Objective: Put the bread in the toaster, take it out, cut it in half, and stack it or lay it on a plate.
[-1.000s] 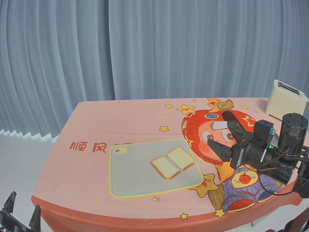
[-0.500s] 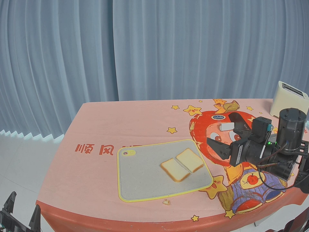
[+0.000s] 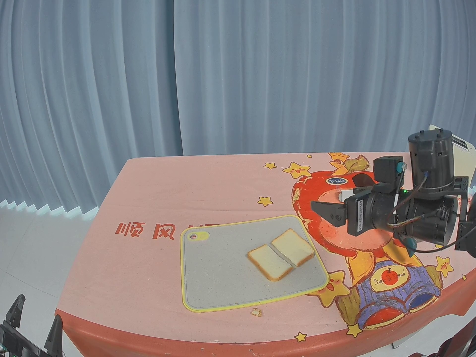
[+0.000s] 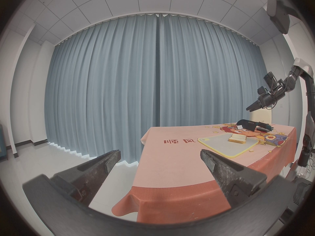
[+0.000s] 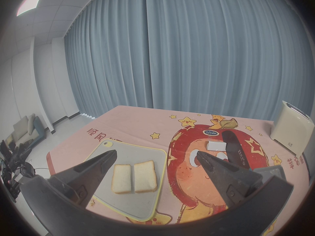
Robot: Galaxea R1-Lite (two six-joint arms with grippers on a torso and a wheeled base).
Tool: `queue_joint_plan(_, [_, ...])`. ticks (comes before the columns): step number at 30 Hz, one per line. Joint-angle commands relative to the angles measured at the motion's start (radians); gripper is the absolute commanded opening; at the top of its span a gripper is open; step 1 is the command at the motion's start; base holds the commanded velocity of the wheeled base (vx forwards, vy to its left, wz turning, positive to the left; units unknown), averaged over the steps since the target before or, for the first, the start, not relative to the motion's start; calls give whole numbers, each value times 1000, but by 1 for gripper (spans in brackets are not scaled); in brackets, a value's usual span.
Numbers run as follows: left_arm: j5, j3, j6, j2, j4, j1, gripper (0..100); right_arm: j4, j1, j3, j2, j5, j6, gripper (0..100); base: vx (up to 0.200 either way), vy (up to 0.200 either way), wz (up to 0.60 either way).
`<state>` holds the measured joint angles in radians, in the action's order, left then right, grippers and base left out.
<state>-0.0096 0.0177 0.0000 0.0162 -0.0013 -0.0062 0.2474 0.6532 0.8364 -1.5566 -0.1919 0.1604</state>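
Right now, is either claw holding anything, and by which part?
Nothing is held: the right claw and the left claw are both open and empty. The bread halves lie on the cutting board.

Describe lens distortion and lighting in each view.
Head view: curtain folds bow mildly; soft even light, no hard shadow beside the bread halves. Left wrist view: strong fisheye, black corners. Right wrist view: same fisheye, a ceiling light glaring bright.

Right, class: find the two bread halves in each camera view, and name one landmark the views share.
Head view: bread halves low, centre, toward the right of the cutting board.
Left wrist view: bread halves small and far off, on the cutting board.
Right wrist view: bread halves near, side by side on the cutting board.
Landmark: the yellow-rimmed cutting board under them in all three.
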Motion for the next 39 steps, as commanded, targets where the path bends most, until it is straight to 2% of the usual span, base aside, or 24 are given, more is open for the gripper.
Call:
queue_joint_plan(1, [-1,-18,0,-10,0,0,100,-70,2,98,-80,9,-5,100,0,0,0])
queue_joint_plan(7, [-1,-18,0,-10,0,0,100,-65,-6,86,-134,37,-22,100,0,0,0])
queue_joint_plan(14, [-1,-18,0,-10,0,0,100,-62,-30,86,-154,37,-21,100,0,0,0])
queue_joint_plan(20, [-1,-18,0,-10,0,0,100,-59,-21,78,-201,20,-19,100,0,0,0])
queue_joint_plan(39, [0,-18,0,-10,0,0,100,-30,-30,69,-240,22,-19,100,0,0,0])
